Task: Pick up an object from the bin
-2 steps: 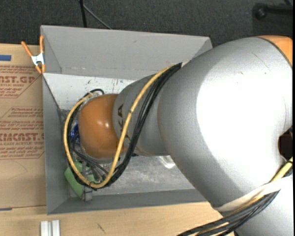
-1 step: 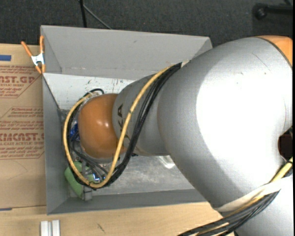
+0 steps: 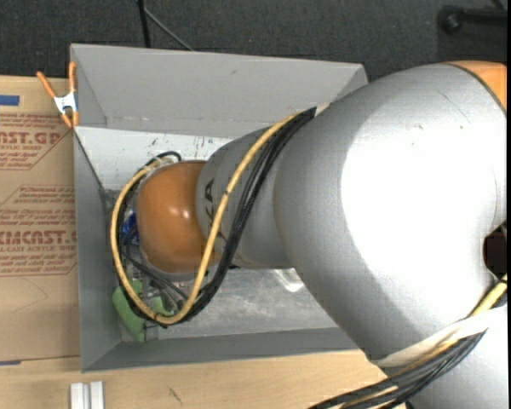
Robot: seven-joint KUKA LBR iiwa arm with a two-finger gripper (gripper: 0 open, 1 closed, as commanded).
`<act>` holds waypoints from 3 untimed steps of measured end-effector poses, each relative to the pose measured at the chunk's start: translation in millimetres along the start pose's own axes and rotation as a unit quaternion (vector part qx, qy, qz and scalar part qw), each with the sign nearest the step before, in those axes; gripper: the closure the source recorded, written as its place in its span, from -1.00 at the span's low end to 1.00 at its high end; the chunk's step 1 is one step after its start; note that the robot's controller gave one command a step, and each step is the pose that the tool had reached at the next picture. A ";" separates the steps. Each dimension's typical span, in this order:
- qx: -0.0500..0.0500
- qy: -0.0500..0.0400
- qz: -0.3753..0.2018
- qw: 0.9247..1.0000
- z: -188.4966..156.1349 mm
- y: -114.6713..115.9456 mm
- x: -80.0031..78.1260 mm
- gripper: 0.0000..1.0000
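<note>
Arm [image 3: 392, 228] hogs the bin [image 3: 213, 83], wrist [image 3: 166, 216] low at its left end. Gripper [image 3: 157, 284] apart or together? Can't tell. Green thing [image 3: 126, 307] sits in the front-left corner, I think; cables [image 3: 115, 237] might snag or shove it.

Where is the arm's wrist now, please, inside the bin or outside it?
Inside: its orange cover sits low in the bin, between the walls.

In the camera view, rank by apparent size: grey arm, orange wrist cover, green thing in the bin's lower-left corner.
1. grey arm (nearest the camera, so inflated)
2. orange wrist cover
3. green thing (partly hidden)
</note>
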State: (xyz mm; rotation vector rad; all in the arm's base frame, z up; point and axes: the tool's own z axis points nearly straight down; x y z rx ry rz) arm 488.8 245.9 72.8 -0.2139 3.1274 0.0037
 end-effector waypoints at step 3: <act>0.000 0.002 -0.001 1.000 -115.0 2.1 -3.7 1.00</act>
